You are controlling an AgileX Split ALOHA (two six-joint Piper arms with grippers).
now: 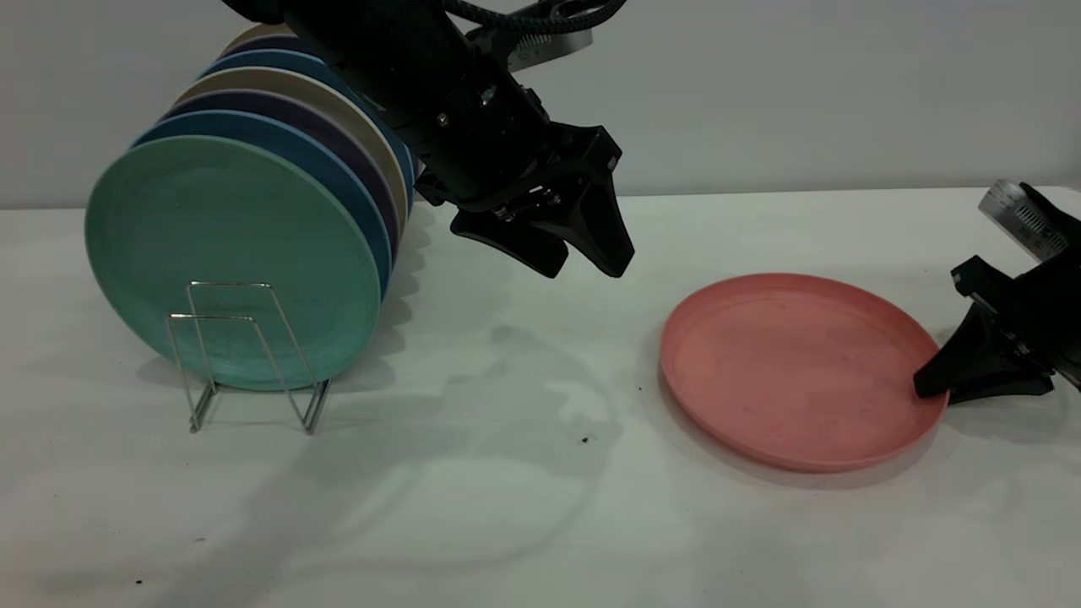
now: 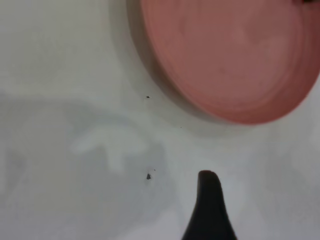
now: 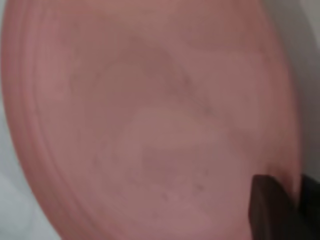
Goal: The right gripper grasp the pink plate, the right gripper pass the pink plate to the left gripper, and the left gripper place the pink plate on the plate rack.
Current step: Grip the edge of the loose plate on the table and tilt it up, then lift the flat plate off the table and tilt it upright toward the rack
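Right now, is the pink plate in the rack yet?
Not yet. The pink plate lies flat on the table. The right claw is at its rim, one finger inside and one outside, starting the grasp. The left claw hangs open above the table. Lifting, handing over and racking beside the teal-green plate in the plate rack remain.

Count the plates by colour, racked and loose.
Pink: 1
Green: 1
Blue: 2
Purple: 2
Cream: 2
Total: 8 visible. The left arm covers the row's far end, so there could be more.
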